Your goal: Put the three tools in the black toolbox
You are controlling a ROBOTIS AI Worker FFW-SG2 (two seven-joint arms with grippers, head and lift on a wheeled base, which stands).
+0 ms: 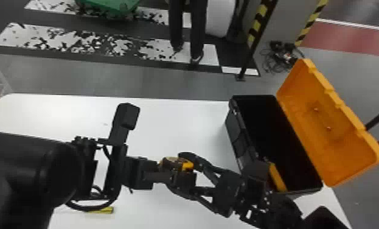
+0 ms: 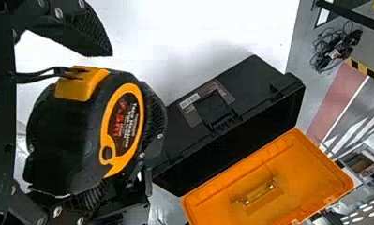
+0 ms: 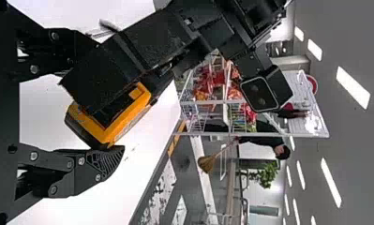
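The left hand (image 1: 177,174), fingers apart, seems to straddle the tape measure (image 2: 123,123).

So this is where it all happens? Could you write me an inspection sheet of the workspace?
Surface: white table, with a yellow item lying on it, partly behind the left arm.
Job's things: black toolbox on the table, orange lid swung open; a yellow-orange piece at the box's near end, partly hidden; tape measure held up between the grippers.
Clutter: green object on the floor beyond the table.
Grippers: left gripper and right gripper meet at the tape measure; the right one bears it.
Cables: black loop under the left arm; tangled bundle on the floor.
Surroundings: yellow-and-black striped post, worn floor marking.
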